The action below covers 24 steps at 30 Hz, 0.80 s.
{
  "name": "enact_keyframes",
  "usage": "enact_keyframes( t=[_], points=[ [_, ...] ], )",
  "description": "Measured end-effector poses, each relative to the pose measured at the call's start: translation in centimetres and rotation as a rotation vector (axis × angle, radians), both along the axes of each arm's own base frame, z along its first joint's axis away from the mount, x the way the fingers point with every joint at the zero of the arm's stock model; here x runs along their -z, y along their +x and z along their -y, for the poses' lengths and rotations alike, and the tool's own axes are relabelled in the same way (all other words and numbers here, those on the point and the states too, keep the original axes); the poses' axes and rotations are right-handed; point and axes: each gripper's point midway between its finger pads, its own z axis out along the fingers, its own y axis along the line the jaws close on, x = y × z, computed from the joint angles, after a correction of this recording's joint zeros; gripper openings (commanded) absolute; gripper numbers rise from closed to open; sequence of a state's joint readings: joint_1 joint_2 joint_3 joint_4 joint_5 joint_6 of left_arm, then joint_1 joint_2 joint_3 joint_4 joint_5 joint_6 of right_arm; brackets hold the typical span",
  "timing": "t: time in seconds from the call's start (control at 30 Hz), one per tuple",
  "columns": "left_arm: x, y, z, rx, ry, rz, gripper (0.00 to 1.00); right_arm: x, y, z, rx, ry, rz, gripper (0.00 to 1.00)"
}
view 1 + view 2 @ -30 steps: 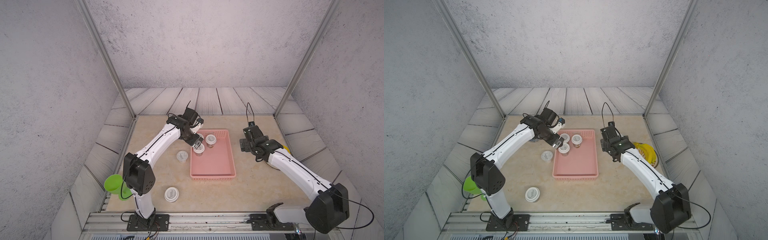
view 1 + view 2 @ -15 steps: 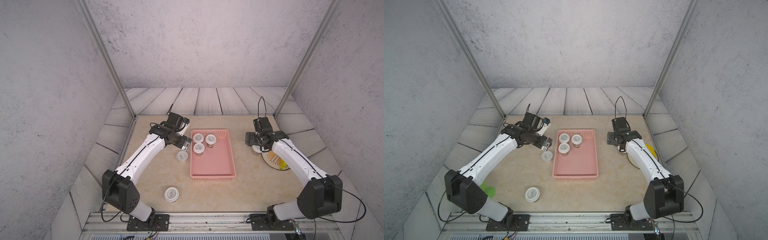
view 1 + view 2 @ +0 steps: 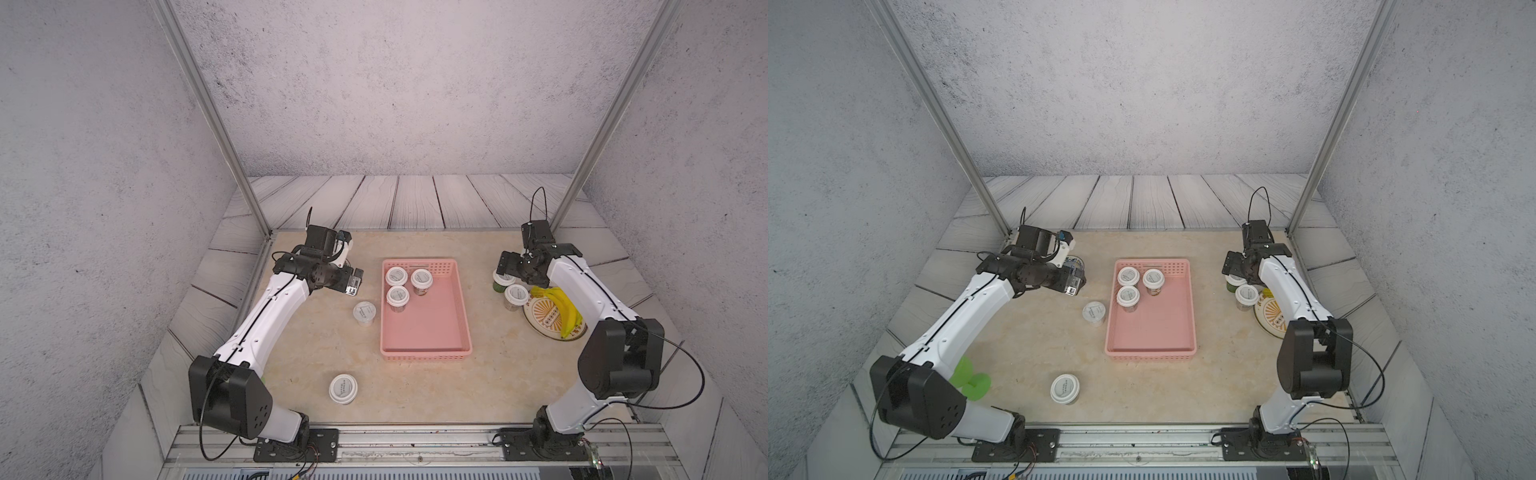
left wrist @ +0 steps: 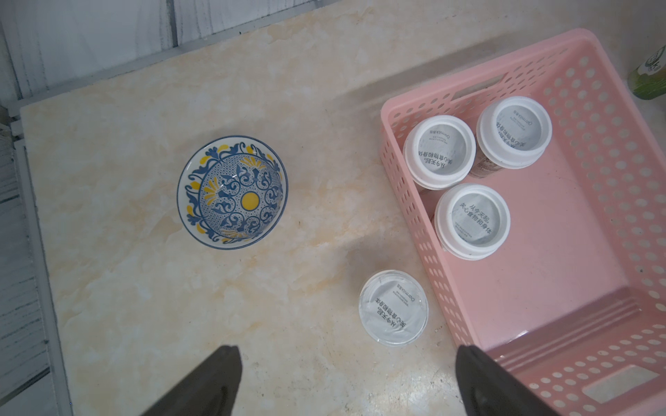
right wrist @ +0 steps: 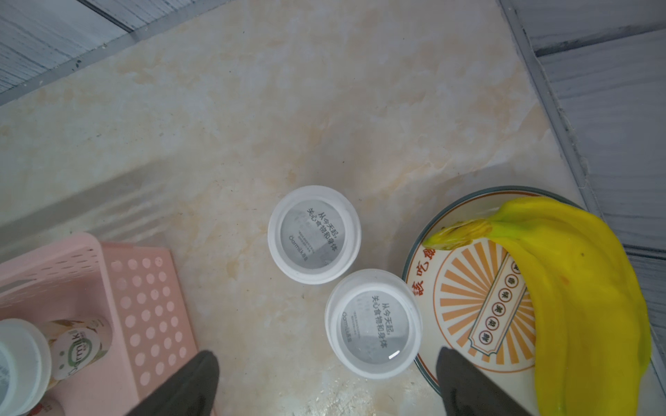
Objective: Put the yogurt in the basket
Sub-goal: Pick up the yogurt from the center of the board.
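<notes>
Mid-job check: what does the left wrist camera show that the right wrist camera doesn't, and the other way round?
Only the left wrist view shows the blue-and-yellow patterned ceramic bowl, a white-lidded yogurt cup on the table beside the basket, and three white-lidded cups together inside it.

Only the right wrist view shows the round plate carrying yellow bananas, with two white-lidded yogurt cups standing on the table next to it.

Both show the pink perforated plastic basket, the beige marble-look tabletop, and their own open gripper, empty: left gripper, right gripper.
</notes>
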<state>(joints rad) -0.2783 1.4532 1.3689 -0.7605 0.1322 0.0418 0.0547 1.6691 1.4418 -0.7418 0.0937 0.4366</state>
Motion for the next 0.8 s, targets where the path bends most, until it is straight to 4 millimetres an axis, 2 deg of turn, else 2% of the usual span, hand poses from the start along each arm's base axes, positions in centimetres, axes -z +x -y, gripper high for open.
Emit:
enact_keyframes(
  t=[0.53, 0.8],
  points=[
    [0.2, 0.0, -0.1, -0.002, -0.035, -0.010, 0.98, 3.5, 2.3, 1.2, 0.038, 0.114, -0.097, 1.00],
    [0.3, 0.1, -0.4, -0.008, -0.038, -0.014, 0.98, 5.0, 3.1, 0.9, 0.030, 0.148, -0.130, 1.00]
  ],
)
